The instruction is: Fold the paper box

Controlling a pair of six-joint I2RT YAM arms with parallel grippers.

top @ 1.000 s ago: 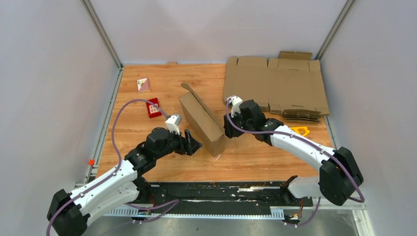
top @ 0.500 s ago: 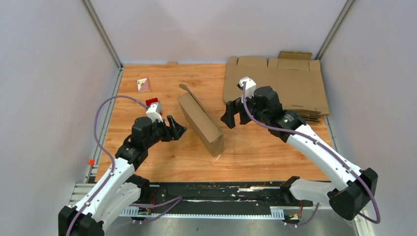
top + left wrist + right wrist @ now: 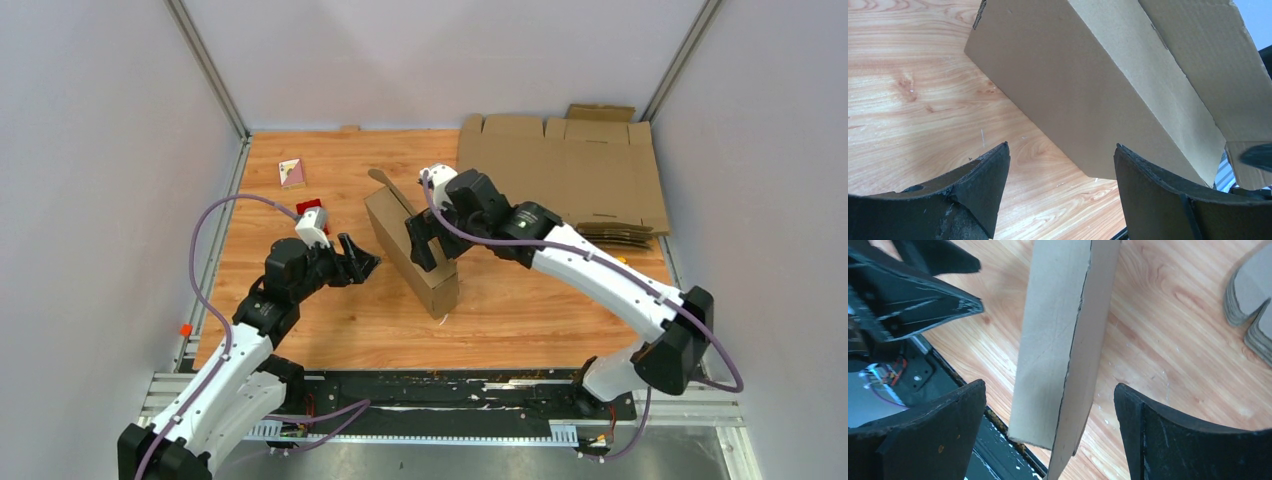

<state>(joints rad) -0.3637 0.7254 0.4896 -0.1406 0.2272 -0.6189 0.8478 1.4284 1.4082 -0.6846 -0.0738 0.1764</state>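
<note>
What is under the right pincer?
The paper box, standing on the wooden table, lies below the open right pincer. What the box holds inside is covered by its own walls.

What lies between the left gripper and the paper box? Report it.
Only bare wooden tabletop; the left wrist view shows nothing between the open left gripper and the paper box.

The paper box (image 3: pixel 388 222) lies mid-table (image 3: pixel 520 310), its length running 11 to 5 o'clock; the left gripper (image 3: pixel 362 255) sits just beside it at 9 o'clock, apart from it; the right gripper (image 3: pixel 428 250) hangs over its middle, a jaw on either side; flat cardboard sheets (image 3: pixel 570 170) lie at 2 o'clock; a small carton (image 3: pixel 310 208) and a farther packet (image 3: pixel 291 172) lie at 10 o'clock.
</note>
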